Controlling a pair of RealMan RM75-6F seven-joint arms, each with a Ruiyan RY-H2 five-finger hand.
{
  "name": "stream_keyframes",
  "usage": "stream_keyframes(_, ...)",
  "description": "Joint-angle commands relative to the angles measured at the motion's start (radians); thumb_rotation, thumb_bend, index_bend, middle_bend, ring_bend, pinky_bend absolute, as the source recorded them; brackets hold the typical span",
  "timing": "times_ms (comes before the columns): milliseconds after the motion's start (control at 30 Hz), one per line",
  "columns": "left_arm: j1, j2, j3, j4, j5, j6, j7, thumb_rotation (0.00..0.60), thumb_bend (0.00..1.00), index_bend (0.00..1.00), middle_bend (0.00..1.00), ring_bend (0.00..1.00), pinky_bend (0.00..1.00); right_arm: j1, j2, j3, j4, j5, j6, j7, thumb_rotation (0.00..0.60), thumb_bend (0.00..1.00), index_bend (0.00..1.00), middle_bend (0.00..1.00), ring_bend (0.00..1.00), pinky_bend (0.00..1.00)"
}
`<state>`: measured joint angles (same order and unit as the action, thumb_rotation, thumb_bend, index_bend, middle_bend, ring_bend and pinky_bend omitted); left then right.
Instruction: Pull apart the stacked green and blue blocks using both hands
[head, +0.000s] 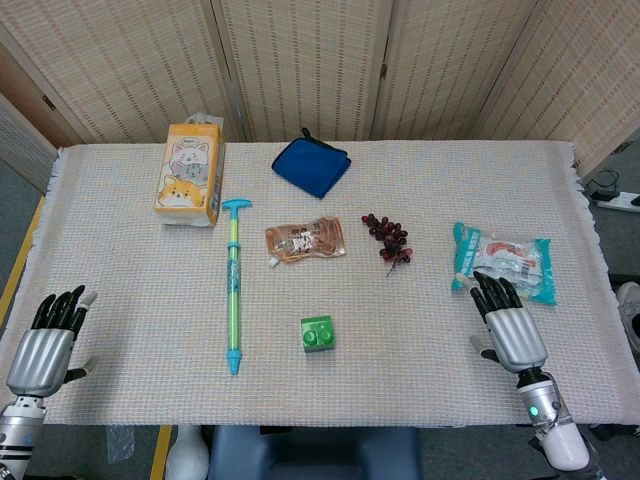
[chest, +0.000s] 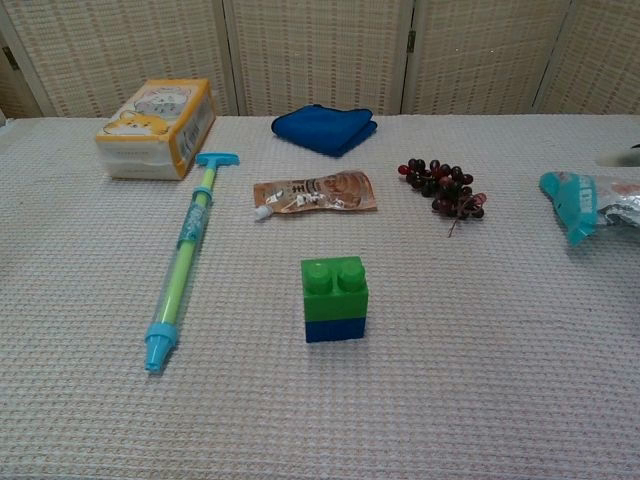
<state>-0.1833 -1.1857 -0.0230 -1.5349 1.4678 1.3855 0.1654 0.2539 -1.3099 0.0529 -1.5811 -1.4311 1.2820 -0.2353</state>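
A green block (chest: 335, 287) sits stacked on a blue block (chest: 335, 329) near the table's front middle; from the head view only the green top (head: 318, 333) shows clearly. My left hand (head: 45, 345) hovers at the front left corner, fingers extended, holding nothing. My right hand (head: 510, 325) hovers at the front right, fingers extended toward a snack packet, also holding nothing. Both hands are far from the stack, and only the tip of the right one shows in the chest view.
A green and blue water squirter (head: 233, 285) lies left of the stack. Behind are a brown pouch (head: 305, 241), grapes (head: 389, 238), a folded blue cloth (head: 311, 165) and a tissue pack (head: 190, 176). A teal snack packet (head: 505, 259) lies just beyond my right hand.
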Motion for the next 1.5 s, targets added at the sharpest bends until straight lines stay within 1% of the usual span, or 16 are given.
stream_keyframes(33,-0.006,0.003,0.004,-0.002,0.001,-0.017,-0.021,0.6,0.21,0.0,0.0,0.0,0.0,0.0,-0.003,0.002,0.003,0.005,0.0,-0.006,0.6,0.34,0.0,0.0,0.0,0.0)
stream_keyframes(200,-0.022,-0.003,0.007,0.005,0.039,-0.023,-0.054,0.6,0.21,0.0,0.0,0.0,0.0,-0.009,0.006,-0.002,0.0,0.004,0.011,-0.003,0.6,0.34,0.0,0.0,0.0,0.0)
stream_keyframes(300,-0.034,-0.031,0.007,0.038,0.101,0.01,-0.104,0.6,0.2,0.02,0.03,0.0,0.03,-0.019,0.014,-0.014,-0.004,-0.011,0.025,0.001,0.6,0.34,0.0,0.0,0.0,0.0)
stream_keyframes(333,-0.037,-0.043,0.009,0.05,0.122,0.023,-0.129,0.6,0.2,0.03,0.04,0.0,0.05,-0.021,0.018,-0.02,-0.009,-0.015,0.024,0.003,0.6,0.34,0.0,0.0,0.0,0.0)
stream_keyframes(400,-0.042,-0.071,0.018,0.068,0.169,0.051,-0.222,0.6,0.19,0.07,0.1,0.0,0.07,-0.028,0.033,-0.026,-0.027,-0.026,0.031,0.02,0.6,0.34,0.0,0.0,0.0,0.0)
stream_keyframes(500,-0.064,-0.093,0.034,0.08,0.228,0.06,-0.344,0.6,0.18,0.11,0.14,0.03,0.12,-0.04,0.049,-0.025,-0.038,-0.053,0.071,0.034,0.6,0.34,0.0,0.0,0.0,0.0)
stream_keyframes(600,-0.105,-0.098,0.041,0.083,0.271,0.031,-0.369,0.6,0.18,0.11,0.18,0.04,0.14,-0.045,0.05,-0.029,-0.038,-0.068,0.082,0.036,0.6,0.34,0.0,0.0,0.0,0.0)
stream_keyframes(733,-0.163,-0.1,0.039,0.028,0.274,-0.049,-0.392,0.6,0.18,0.13,0.19,0.05,0.14,-0.041,0.052,-0.029,-0.034,-0.064,0.068,0.044,0.6,0.34,0.0,0.0,0.0,0.0)
stream_keyframes(867,-0.216,-0.154,0.013,-0.004,0.241,-0.129,-0.337,0.6,0.19,0.15,0.2,0.05,0.15,-0.036,0.058,-0.017,-0.033,-0.048,0.055,0.064,0.6,0.34,0.0,0.0,0.0,0.0)
stream_keyframes(967,-0.254,-0.203,-0.002,-0.019,0.22,-0.183,-0.335,0.6,0.19,0.15,0.2,0.05,0.15,-0.027,0.061,-0.005,-0.023,-0.025,0.035,0.079,0.6,0.34,0.0,0.0,0.0,0.0)
stream_keyframes(1067,-0.313,-0.237,-0.022,-0.033,0.183,-0.277,-0.312,0.6,0.19,0.15,0.2,0.05,0.14,-0.017,0.064,0.004,-0.017,-0.006,0.012,0.092,0.6,0.34,0.0,0.0,0.0,0.0)
stream_keyframes(1133,-0.335,-0.258,-0.037,-0.041,0.156,-0.309,-0.289,0.6,0.19,0.15,0.2,0.04,0.13,-0.017,0.066,0.007,-0.017,-0.004,0.012,0.098,0.6,0.34,0.0,0.0,0.0,0.0)
stream_keyframes(1233,-0.353,-0.292,-0.051,-0.062,0.115,-0.338,-0.253,0.6,0.18,0.12,0.18,0.0,0.11,-0.02,0.071,0.015,-0.021,0.009,0.015,0.116,0.6,0.34,0.0,0.0,0.0,0.0)
stream_keyframes(1300,-0.359,-0.315,-0.061,-0.09,0.086,-0.343,-0.213,0.6,0.18,0.11,0.16,0.0,0.1,-0.021,0.078,0.02,-0.021,0.018,0.014,0.131,0.6,0.34,0.0,0.0,0.0,0.0)
stream_keyframes(1400,-0.366,-0.36,-0.083,-0.103,0.046,-0.337,-0.15,0.6,0.18,0.11,0.16,0.0,0.1,-0.016,0.084,0.027,-0.015,0.031,0.0,0.152,0.6,0.34,0.0,0.0,0.0,0.0)
stream_keyframes(1500,-0.372,-0.417,-0.104,-0.09,0.017,-0.317,-0.12,0.6,0.18,0.11,0.16,0.0,0.1,-0.011,0.092,0.028,-0.013,0.035,-0.014,0.171,0.6,0.34,0.0,0.0,0.0,0.0)
